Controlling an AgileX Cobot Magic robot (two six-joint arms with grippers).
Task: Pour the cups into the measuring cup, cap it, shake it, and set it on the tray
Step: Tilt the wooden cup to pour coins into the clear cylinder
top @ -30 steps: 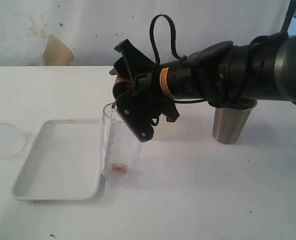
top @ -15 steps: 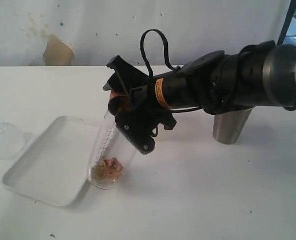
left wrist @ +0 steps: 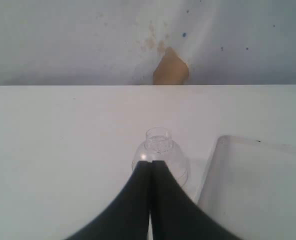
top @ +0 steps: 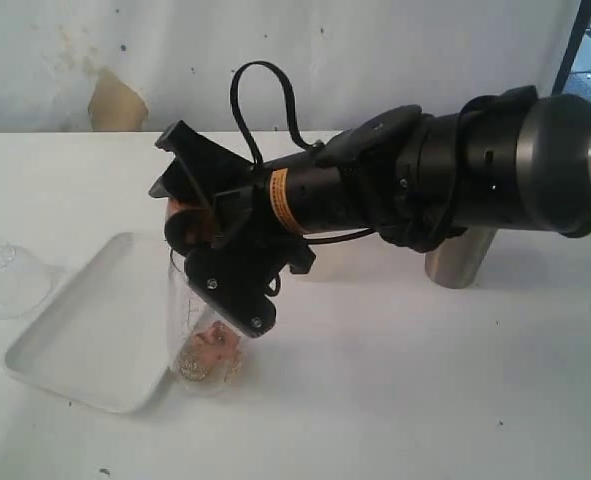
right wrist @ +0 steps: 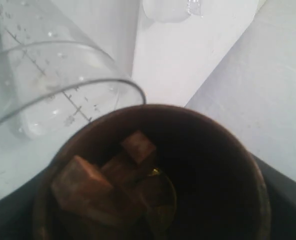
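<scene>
Between the wide-spread fingers [top: 230, 292] of the right gripper [top: 207, 238], gripped: glossy rounded brown cup [right wrist: 208, 165] holding rough brown chunks [right wrist: 95, 192], tipped over the mouth of the clear, graduated plastic measuring cup [top: 200, 335] just under the lower finger, beside the shallow white tray [top: 80, 335]; left gripper [left wrist: 150, 167] fingers pressed together, empty.

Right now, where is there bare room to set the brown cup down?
Bare table on the near side, between the measuring cup and the steel tumbler. The tray floor is bare too. Crowded at the tray's near corner, against the measuring cup.
</scene>
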